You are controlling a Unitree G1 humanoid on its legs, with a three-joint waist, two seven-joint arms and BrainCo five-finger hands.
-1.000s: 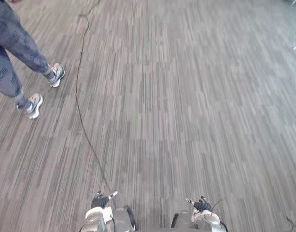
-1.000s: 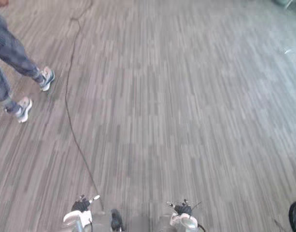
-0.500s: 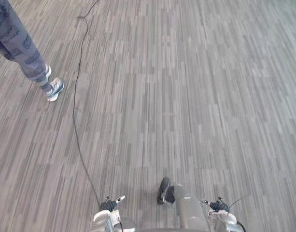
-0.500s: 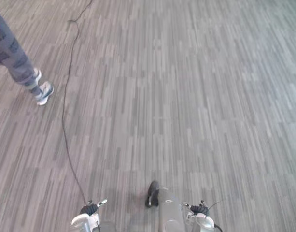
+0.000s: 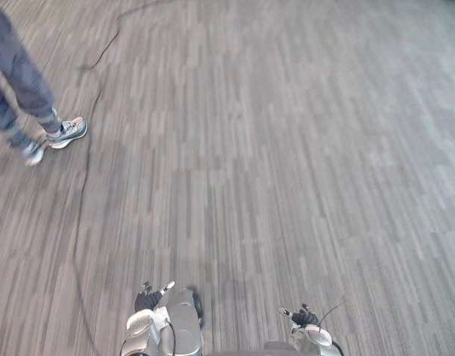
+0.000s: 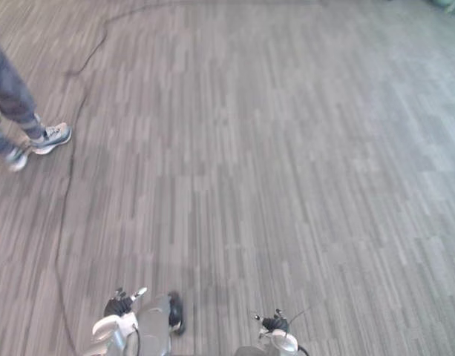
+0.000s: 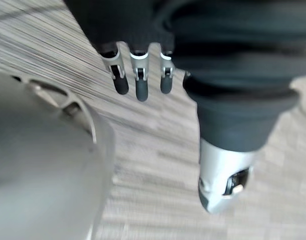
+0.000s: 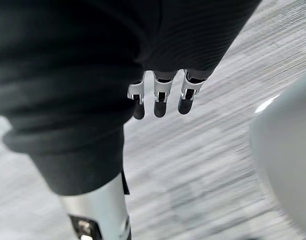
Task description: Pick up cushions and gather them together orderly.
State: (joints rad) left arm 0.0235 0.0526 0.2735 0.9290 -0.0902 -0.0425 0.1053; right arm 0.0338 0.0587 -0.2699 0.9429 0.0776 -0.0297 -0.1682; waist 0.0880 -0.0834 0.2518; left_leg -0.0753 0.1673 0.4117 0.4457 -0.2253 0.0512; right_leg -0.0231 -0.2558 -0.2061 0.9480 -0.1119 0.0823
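Grey striped floor [image 5: 301, 148] is stretching ahead, and a person [image 5: 23, 81] is stepping along its left edge. Left hand [image 7: 142, 82] and right hand [image 8: 160, 100] are hanging low with fingers straight and relaxed, carrying nothing. Where the cushions are lying, cannot tell. Likely searching; next move is calling for locating one, then approaching.

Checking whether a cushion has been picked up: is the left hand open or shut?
Open. The left hand has straight fingers, its thumb apart, and holds nothing; bare carpeted floor shows beyond.
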